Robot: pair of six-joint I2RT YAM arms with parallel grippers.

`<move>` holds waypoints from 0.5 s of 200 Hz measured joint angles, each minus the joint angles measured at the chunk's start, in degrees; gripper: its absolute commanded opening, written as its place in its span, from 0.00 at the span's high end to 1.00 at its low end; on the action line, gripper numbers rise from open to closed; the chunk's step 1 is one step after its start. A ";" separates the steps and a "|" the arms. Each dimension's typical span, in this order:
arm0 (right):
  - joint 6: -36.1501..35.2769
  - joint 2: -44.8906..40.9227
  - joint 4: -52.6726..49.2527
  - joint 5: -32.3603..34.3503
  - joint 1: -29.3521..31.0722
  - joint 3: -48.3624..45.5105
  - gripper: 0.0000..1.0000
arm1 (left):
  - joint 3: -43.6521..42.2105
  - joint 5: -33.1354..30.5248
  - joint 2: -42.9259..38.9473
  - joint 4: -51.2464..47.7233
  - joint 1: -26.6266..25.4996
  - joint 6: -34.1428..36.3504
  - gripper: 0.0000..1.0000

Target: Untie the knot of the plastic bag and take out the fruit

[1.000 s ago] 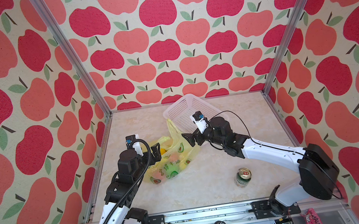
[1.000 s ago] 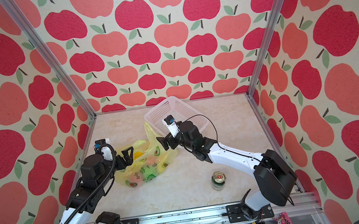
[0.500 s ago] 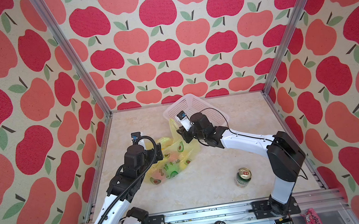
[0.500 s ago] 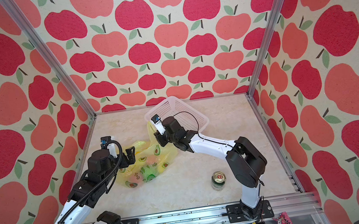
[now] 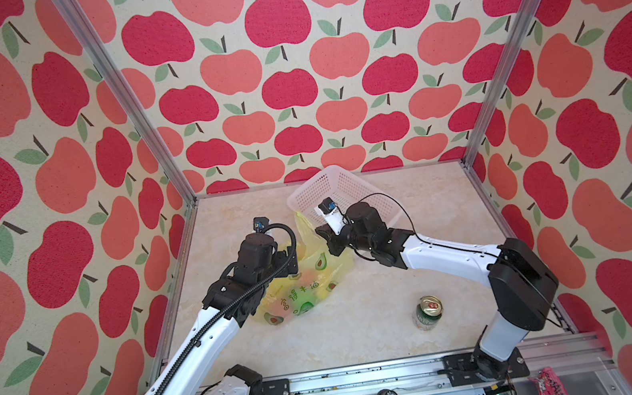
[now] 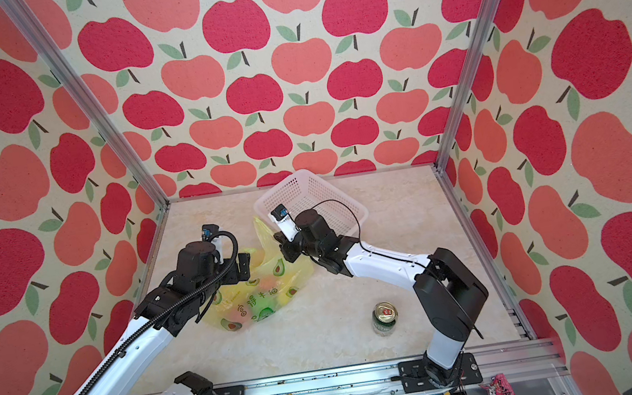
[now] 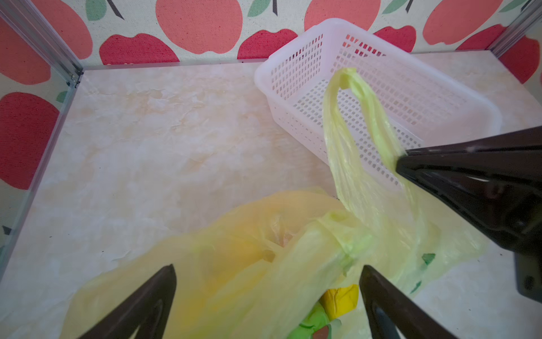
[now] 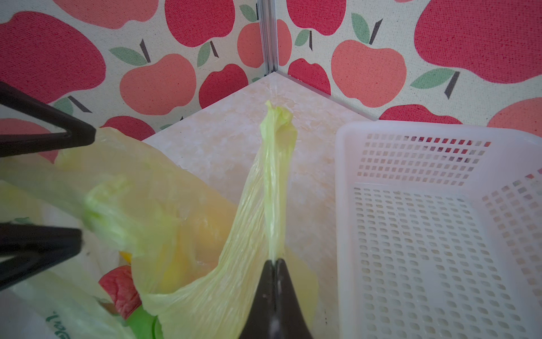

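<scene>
Tension seems the aim: right gripper (image 8: pixel 274 262) clamps a handle loop (image 8: pixel 275 164) of the plastic bag (image 5: pixel 299 297) to loosen the knot (image 7: pixel 352 246); left gripper (image 7: pixel 267 267) hovers, jaws apart.

Walls (image 5: pixel 281 23), three, on my screen: cream fabric printed with red and coral apples, green leaves. Left post (image 5: pixel 121 95), aluminium, beyond my left gripper (image 7: pixel 267 270); right post (image 5: pixel 511 41) beyond my right gripper (image 8: pixel 274 261). Floor (image 5: pixel 432 199): pale marbled beige. Light: soft, even.

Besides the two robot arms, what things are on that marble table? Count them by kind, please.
Thin yellow plastic bag with avocado prints: 1
White perforated plastic basket: 1
Green metal drink can: 1
Total: 3; fruit inside the bag too hidden to count.
</scene>
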 measured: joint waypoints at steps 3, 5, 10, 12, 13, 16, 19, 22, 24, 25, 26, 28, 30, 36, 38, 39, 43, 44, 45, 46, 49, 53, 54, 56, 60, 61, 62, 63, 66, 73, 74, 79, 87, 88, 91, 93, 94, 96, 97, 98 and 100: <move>0.00 -0.22 0.22 -0.02 0.00 -0.26 0.96 | 0.09 -0.31 0.57 -0.07 0.02 0.02 0.01; -0.02 -0.39 0.35 -0.04 0.00 -0.46 0.96 | 0.17 -0.52 0.94 -0.11 0.02 0.04 0.03; 0.00 -0.83 0.70 -0.20 0.00 -0.90 0.94 | 0.35 -0.98 1.90 -0.17 0.02 0.13 0.11; 0.00 -0.98 0.85 -0.24 0.00 -1.07 0.93 | 0.44 -1.16 2.25 -0.20 0.02 0.24 0.16; 0.00 -1.05 0.90 -0.24 0.00 -1.14 0.92 | 0.46 -1.27 2.51 -0.20 0.02 0.22 0.19; 0.00 -1.27 1.20 -0.35 0.00 -1.33 0.89 | 0.52 -1.38 3.06 -0.17 0.02 0.11 0.29; 0.00 -1.53 1.46 -0.44 0.00 -1.57 0.86 | 0.63 -1.62 3.50 -0.24 0.02 0.68 0.38; 0.15 -1.70 1.68 -0.52 0.00 -1.75 0.82 | 0.72 -1.81 4.09 -0.22 0.02 0.17 0.51; -0.04 -1.81 1.81 -0.61 0.00 -1.86 0.79 | 0.74 -1.86 4.31 -0.24 0.02 0.50 0.57; 0.00 -1.86 1.90 -0.63 0.00 -1.88 0.77 | 0.79 -1.95 4.48 -0.26 0.02 0.66 0.61; 0.02 -1.92 2.03 -0.63 0.00 -1.92 0.75 | 0.81 -1.97 4.57 -0.26 0.02 0.63 0.64; 0.31 -2.01 2.16 -0.70 0.00 -2.01 0.71 | 0.83 -2.10 4.85 -0.24 0.04 0.55 0.70; 0.11 -2.05 2.29 -0.70 0.00 -2.05 0.67 | 0.85 -2.21 5.07 -0.24 0.02 0.63 0.73; 0.22 -2.19 2.58 -0.85 0.00 -2.12 0.53 | 0.87 -2.43 5.62 -0.24 0.04 0.70 0.85; 0.02 -2.21 2.73 -0.92 0.00 -2.12 0.48 | 0.87 -2.51 5.75 -0.24 0.04 0.72 0.88; 0.02 -2.19 2.84 -0.98 0.00 -2.12 0.46 | 0.87 -2.54 5.77 -0.26 0.07 0.76 0.89; 0.20 -2.19 2.99 -0.98 0.00 -2.12 0.37 | 0.87 -2.58 5.81 -0.26 0.13 0.81 0.93; 0.20 -2.21 2.99 -1.03 0.00 -2.12 0.35 | 0.87 -2.58 5.84 -0.28 0.13 0.83 0.94; 0.20 -2.21 3.02 -1.07 0.00 -2.12 0.33 | 0.87 -2.60 5.84 -0.28 0.15 0.83 0.94; 0.13 -2.19 3.10 -1.07 0.00 -2.12 0.31 | 0.87 -2.60 5.81 -0.28 0.15 0.83 0.95; 0.26 -2.19 3.17 -1.03 0.00 -2.12 0.27 | 0.87 -2.67 5.73 -0.28 0.24 0.83 0.96; 0.22 -2.19 3.17 -1.03 0.00 -2.10 0.22 | 0.87 -2.67 5.60 -0.24 0.33 0.83 0.98; 0.24 -2.16 3.17 -1.05 0.00 -2.10 0.21 | 0.87 -2.67 5.51 -0.22 0.37 0.85 0.98; 0.24 -2.16 3.15 -1.03 0.00 -2.05 0.19 | 0.87 -2.64 5.35 -0.17 0.46 0.83 0.99; 0.24 -2.10 3.13 -1.03 0.00 -1.99 0.17 | 0.87 -2.64 5.18 -0.15 0.59 0.83 1.00; 0.26 -2.08 3.13 -1.01 0.00 -1.95 0.16 | 0.87 -2.62 5.09 -0.15 0.66 0.85 1.00; 0.26 -2.03 2.99 -1.01 0.00 -1.90 0.15 | 0.87 -2.62 5.03 -0.15 0.70 0.85 1.00; 0.24 -2.03 2.91 -1.01 0.00 -1.86 0.15 | 0.87 -2.60 4.92 -0.13 0.79 0.94 1.00; 0.28 -1.90 2.80 -0.94 0.00 -1.64 0.13 | 0.87 -2.58 4.81 -0.09 0.94 0.92 1.00; 0.42 -1.42 2.27 -0.81 0.00 -0.83 0.10 | 0.87 -2.43 4.13 0.02 1.44 0.83 1.00; 0.55 -1.33 2.19 -0.83 0.00 -0.72 0.10 | 0.87 -2.40 4.07 0.02 1.51 0.81 1.00; 0.50 -0.70 1.64 -0.79 0.00 0.35 0.09 | 0.87 -2.29 3.52 0.07 1.90 0.81 1.00; 0.74 0.70 0.68 -0.74 0.00 2.45 0.09 | 0.87 -2.27 2.62 0.07 2.43 0.79 1.00; 0.79 0.83 0.63 -0.76 0.00 2.64 0.09 | 0.87 -2.27 2.45 0.09 2.54 0.79 1.00; 0.81 1.40 0.24 -0.79 0.00 3.61 0.09 | 0.87 -2.23 2.14 0.09 2.73 0.79 1.00; 0.83 1.81 0.09 -0.76 0.00 4.17 0.09 | 0.87 -2.25 1.90 0.07 2.86 0.76 1.00; 0.85 1.95 0.02 -0.79 0.00 4.37 0.08 | 0.87 -2.25 1.73 0.09 2.97 0.76 1.00; 0.90 2.36 -0.22 -0.85 0.00 4.98 0.08 | 0.87 -2.23 1.55 0.09 3.08 0.76 1.00; 0.90 2.62 -0.42 -0.83 0.00 5.40 0.08 | 0.87 -2.21 1.40 0.09 3.17 0.76 1.00; 0.90 2.73 -0.48 -0.83 0.00 5.60 0.08 | 0.87 -2.21 1.33 0.09 3.21 0.74 1.00; 0.92 3.10 -0.68 -0.83 0.00 6.19 0.08 | 0.87 -2.21 1.11 0.09 3.32 0.70 1.00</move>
